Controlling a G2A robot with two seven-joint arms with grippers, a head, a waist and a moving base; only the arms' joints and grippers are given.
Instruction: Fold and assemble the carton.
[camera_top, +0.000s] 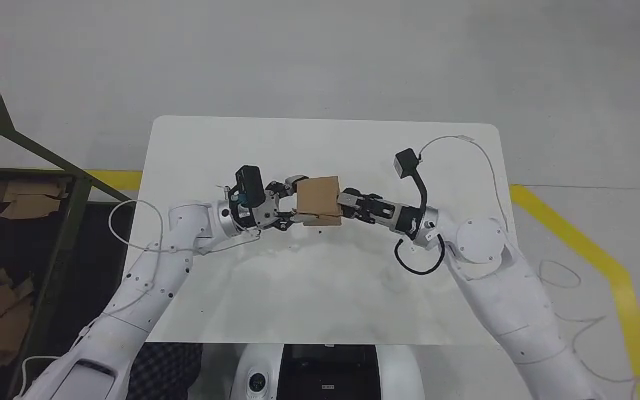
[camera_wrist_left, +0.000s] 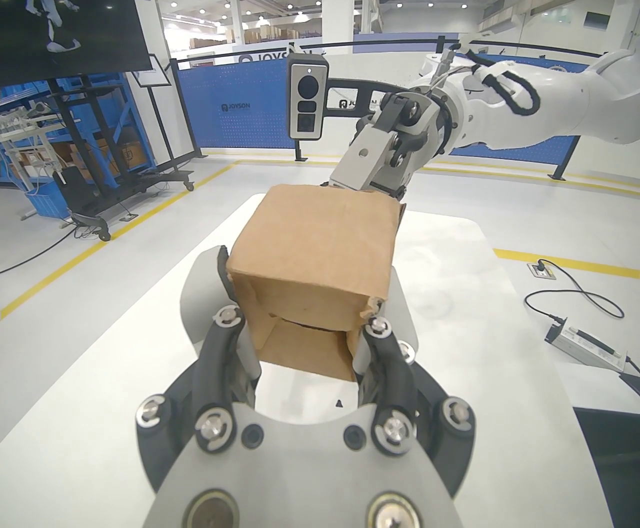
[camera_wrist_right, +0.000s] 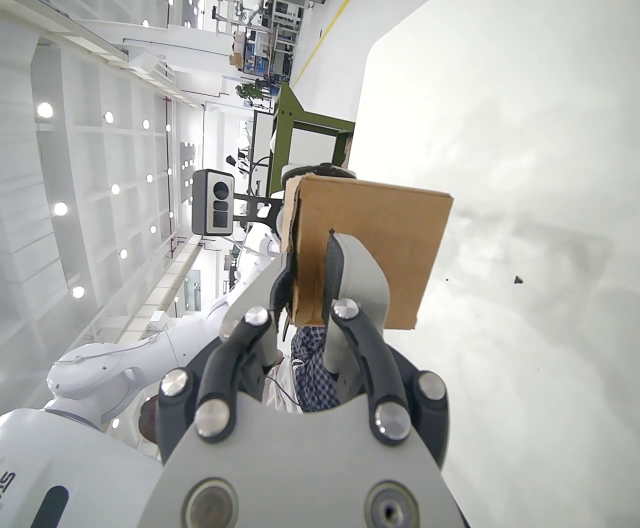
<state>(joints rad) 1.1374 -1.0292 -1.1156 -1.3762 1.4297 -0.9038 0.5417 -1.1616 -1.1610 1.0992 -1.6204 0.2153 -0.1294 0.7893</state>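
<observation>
Top view: you have the carton (camera_top: 321, 199) held up over the middle of the white table (camera_top: 320, 290), between the left gripper (camera_top: 288, 205) and the right gripper (camera_top: 345, 205), one at each end. It is already squared into a box shape; the face toward the camera is plain brown, no print. Left wrist view: the left gripper (camera_wrist_left: 305, 310) is spread wide, its two fingers pressed on opposite side walls of the carton (camera_wrist_left: 320, 250) at the near end, so it has the box clamped. That near end is not closed: one flap hangs partly folded across the opening, and below it you can see into the box. The right gripper (camera_wrist_left: 370, 180) meets the far end; whether that end is closed is hidden. Writing here: white lettering on the blue barrier panels (camera_wrist_left: 240, 110) behind, left unread; a power adapter (camera_wrist_left: 585, 345) on the floor has a label too small to read. Right wrist view: the right gripper (camera_wrist_right: 310, 280) is nearly closed, with no wall of the carton (camera_wrist_right: 390, 225) pinched, one finger against the end face and the other at its edge. No marks on this face either. Judgement: body erected, roughly midway; the end flaps are left to tuck and close.
</observation>
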